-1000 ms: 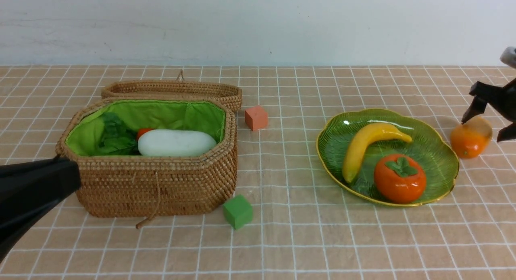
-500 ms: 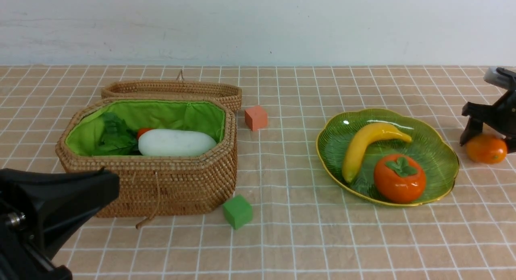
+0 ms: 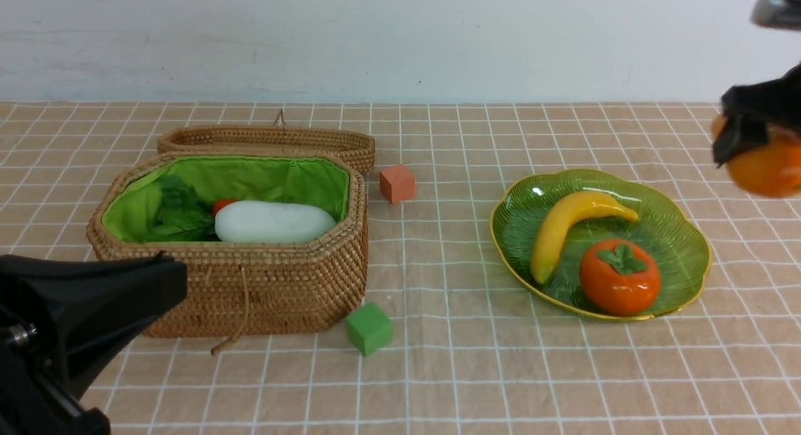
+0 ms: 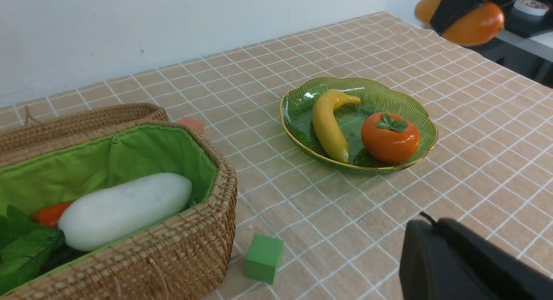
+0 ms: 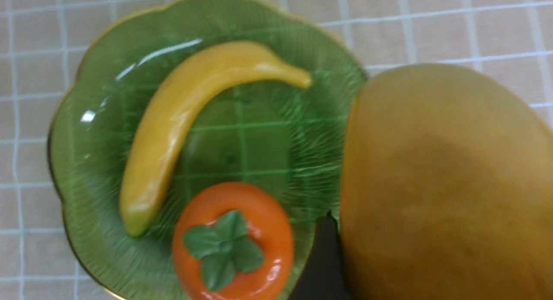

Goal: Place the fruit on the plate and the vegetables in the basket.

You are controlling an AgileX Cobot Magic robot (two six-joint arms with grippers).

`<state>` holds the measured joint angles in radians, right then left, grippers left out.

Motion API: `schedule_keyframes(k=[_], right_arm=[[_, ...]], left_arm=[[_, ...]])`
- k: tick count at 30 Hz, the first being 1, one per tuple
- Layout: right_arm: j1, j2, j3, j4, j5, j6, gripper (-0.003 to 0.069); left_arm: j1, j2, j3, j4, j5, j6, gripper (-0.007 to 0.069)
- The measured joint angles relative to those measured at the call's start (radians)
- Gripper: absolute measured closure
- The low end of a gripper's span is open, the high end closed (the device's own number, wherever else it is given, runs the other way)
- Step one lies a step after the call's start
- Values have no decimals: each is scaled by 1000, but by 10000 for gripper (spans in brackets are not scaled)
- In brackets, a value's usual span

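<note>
My right gripper [image 3: 762, 154] is shut on the oval orange-yellow mango [image 3: 768, 171] and holds it in the air above the table, to the right of the green plate [image 3: 679, 225]. In the right wrist view the mango [image 5: 445, 183] fills the side next to one dark finger [image 5: 322, 257]. On the plate lie a yellow banana [image 3: 572, 225] and an orange persimmon [image 3: 619, 278]. The open wicker basket [image 3: 250, 291] holds a white radish [image 3: 274, 222], a carrot [image 3: 222, 204] and green leaves. My left gripper [image 3: 172, 278] is shut and empty, high in front of the basket.
The basket's lid [image 3: 269, 138] lies open behind it. A small orange cube [image 3: 397, 183] sits right of the lid. A small green cube [image 3: 369, 328] sits by the basket's front right corner. A white wall bounds the table's far side.
The right gripper closed on the mango where it lay on the table right of the plate and lifted it. The left gripper came further into view, then stayed still.
</note>
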<state>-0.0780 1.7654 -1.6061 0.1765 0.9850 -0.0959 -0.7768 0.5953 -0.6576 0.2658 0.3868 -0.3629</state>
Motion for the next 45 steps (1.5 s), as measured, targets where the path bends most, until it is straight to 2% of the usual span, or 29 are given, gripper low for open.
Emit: schedule_keyframes(k=[1, 8, 12, 13, 15, 18, 20, 21, 23, 26, 28, 29, 31, 32, 33, 36, 40, 45], right_arm=[[25, 24, 55, 1, -66, -11, 100], [37, 162, 107, -1, -162, -32, 100], [37, 158, 107, 2, -160, -32, 63], [37, 136, 107, 6, -144, -32, 11], [37, 96, 107, 11, -110, -32, -15], [37, 4, 107, 13, -71, -32, -3], [37, -68, 108, 13, -48, -32, 28], [37, -137, 115, 13, -8, -31, 82], [37, -215, 129, 13, 28, -26, 133], [37, -443, 254, 13, 90, -17, 331], [37, -587, 344, 13, 108, -12, 427], [37, -603, 354, 13, 108, -12, 437], [38, -804, 490, 13, 114, 3, 547], [38, -835, 510, 13, 114, 6, 561], [38, -961, 591, 13, 114, 14, 609], [38, -1168, 726, 13, 108, 41, 650], [38, -1334, 837, 13, 97, 90, 655], [38, -1527, 1008, 5, -33, 187, 653]], left_arm=[[0, 0, 0, 2, -6, 0, 637], [0, 0, 0, 28, -9, 0, 637], [0, 0, 0, 52, -9, 0, 637], [0, 0, 0, 55, -6, 0, 637], [0, 0, 0, 56, 3, -9, 637], [0, 0, 0, 59, 6, -45, 636], [0, -6, 0, 59, 6, -58, 636], [0, -22, 1, 59, 6, -65, 636], [0, -50, 7, 59, 4, -68, 636], [0, -192, 95, 50, -54, -72, 636], [0, -286, 165, 43, -91, -75, 637], [0, -296, 173, 43, -91, -76, 637], [0, -431, 271, 36, -126, -92, 637], [0, -431, 277, 36, -128, -92, 637], [0, -510, 330, 36, -138, -106, 637], [0, -589, 389, 36, -139, -111, 637], [0, -606, 432, 36, -139, -112, 637], [0, -607, 480, 36, -138, -112, 637]])
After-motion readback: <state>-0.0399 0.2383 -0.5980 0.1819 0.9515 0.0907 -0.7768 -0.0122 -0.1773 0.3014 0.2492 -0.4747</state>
